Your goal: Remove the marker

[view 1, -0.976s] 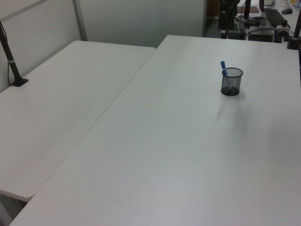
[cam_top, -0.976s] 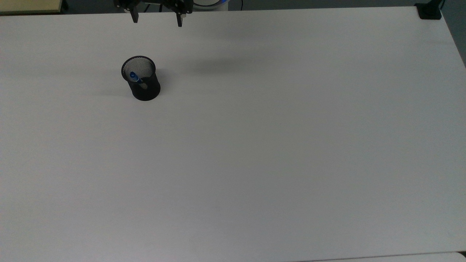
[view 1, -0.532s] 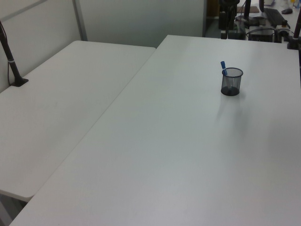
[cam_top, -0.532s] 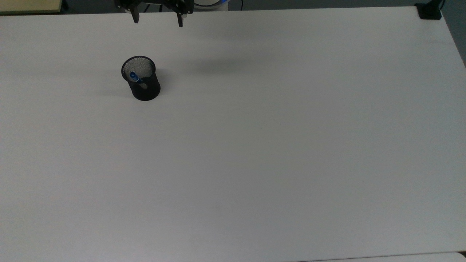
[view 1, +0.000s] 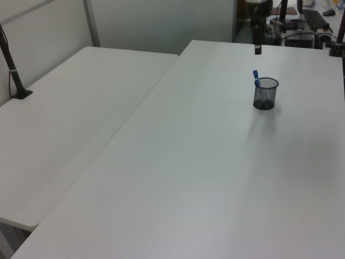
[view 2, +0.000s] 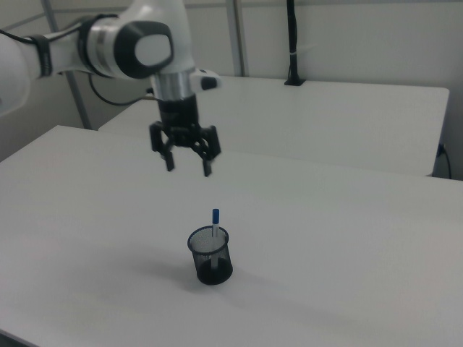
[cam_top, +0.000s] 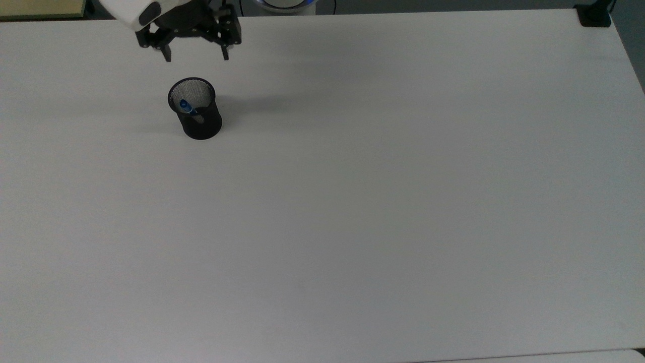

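- Fingers (view 2: 169,163) of the gripper (view 2: 188,169) are seen spread wide, with nothing held between them; both tips are pointed down at the table (cam_top: 383,201).
- Gripper (cam_top: 195,54) is placed, in the top view, at roughly 12 o'clock from the mesh cup (cam_top: 199,121), apart from it and not over its mouth; in the right view it is seen hanging well above the cup (view 2: 210,257), toward 11 o'clock.
- Marker (view 2: 215,223) is found standing in the cup, blue cap end up and poking above the rim, leaned against the wall; in the top view the cap (cam_top: 185,106) is seen at about 7 o'clock inside the opening.
- Progress is judged early: no contact is made, marker not yet gripped, cup untouched. Alignment over the cap, descent, closing and lift-out are all judged outstanding.
- Materials: cup is noted as black wire mesh, cylindrical, see-through and probably light, so tipping is considered a risk if the rim is nudged. Marker barrel is thin, white, smooth; cap is blue. Table is matte white, flat, featureless.
- Arm (view 2: 130,43) is recorded as glossy white shells with black joints; fingers are black.
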### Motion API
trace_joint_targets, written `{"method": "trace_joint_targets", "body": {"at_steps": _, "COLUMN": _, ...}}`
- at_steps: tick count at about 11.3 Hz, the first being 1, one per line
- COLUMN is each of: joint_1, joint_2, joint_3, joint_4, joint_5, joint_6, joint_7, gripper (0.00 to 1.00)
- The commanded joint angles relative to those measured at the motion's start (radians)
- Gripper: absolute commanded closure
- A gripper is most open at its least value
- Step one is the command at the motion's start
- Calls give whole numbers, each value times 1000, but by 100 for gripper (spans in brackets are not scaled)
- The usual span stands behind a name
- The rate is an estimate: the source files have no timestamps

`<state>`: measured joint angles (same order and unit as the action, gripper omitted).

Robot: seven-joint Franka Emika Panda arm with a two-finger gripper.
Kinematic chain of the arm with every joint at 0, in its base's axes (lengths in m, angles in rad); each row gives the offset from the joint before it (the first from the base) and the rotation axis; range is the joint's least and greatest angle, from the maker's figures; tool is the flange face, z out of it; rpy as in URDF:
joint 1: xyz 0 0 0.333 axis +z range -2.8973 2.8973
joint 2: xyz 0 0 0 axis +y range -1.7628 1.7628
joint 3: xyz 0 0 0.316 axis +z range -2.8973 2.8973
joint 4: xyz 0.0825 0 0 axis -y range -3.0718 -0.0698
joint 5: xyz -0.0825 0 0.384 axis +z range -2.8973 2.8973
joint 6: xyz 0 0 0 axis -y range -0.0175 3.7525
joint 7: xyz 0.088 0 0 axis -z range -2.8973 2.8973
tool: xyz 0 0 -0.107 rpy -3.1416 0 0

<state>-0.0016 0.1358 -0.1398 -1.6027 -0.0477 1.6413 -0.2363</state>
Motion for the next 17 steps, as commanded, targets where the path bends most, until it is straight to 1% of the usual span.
{"method": "trace_joint_targets", "body": {"at_steps": 1, "joint_1": -43, "joint_2": 65, "joint_3": -10, "joint_4": -31, "joint_5": -24, "joint_6": 101, "joint_7": -67, "gripper": 7}}
{"method": "trace_joint_targets", "body": {"at_steps": 3, "joint_1": -52, "joint_2": 97, "joint_3": -30, "joint_4": -54, "joint_5": -27, "joint_6": 133, "joint_7": -98, "gripper": 13}}
{"method": "trace_joint_targets", "body": {"at_steps": 4, "joint_1": -52, "joint_2": 119, "joint_3": -30, "joint_4": -53, "joint_5": -27, "joint_6": 138, "joint_7": -100, "gripper": 14}}
{"method": "trace_joint_targets", "body": {"at_steps": 6, "joint_1": -46, "joint_2": 140, "joint_3": -30, "joint_4": -54, "joint_5": -27, "joint_6": 146, "joint_7": -92, "gripper": 20}}
{"method": "trace_joint_targets", "body": {"at_steps": 8, "joint_1": -43, "joint_2": 149, "joint_3": -29, "joint_4": -53, "joint_5": -24, "joint_6": 147, "joint_7": -86, "gripper": 31}}
{"method": "trace_joint_targets", "body": {"at_steps": 9, "joint_1": -40, "joint_2": 157, "joint_3": -29, "joint_4": -53, "joint_5": -24, "joint_6": 155, "joint_7": -84, "gripper": 38}}
{"method": "trace_joint_targets", "body": {"at_steps": 11, "joint_1": -40, "joint_2": 157, "joint_3": -27, "joint_4": -53, "joint_5": -23, "joint_6": 160, "joint_7": -86, "gripper": 60}}
{"method": "trace_joint_targets", "body": {"at_steps": 13, "joint_1": -38, "joint_2": 157, "joint_3": -27, "joint_4": -53, "joint_5": -20, "joint_6": 160, "joint_7": -84, "gripper": 74}}
{"method": "trace_joint_targets", "body": {"at_steps": 15, "joint_1": -38, "joint_2": 157, "joint_3": -27, "joint_4": -51, "joint_5": -18, "joint_6": 157, "joint_7": -86, "gripper": 85}}
{"method": "trace_joint_targets", "body": {"at_steps": 17, "joint_1": -40, "joint_2": 150, "joint_3": -27, "joint_4": -46, "joint_5": -17, "joint_6": 147, "joint_7": -92, "gripper": 92}}
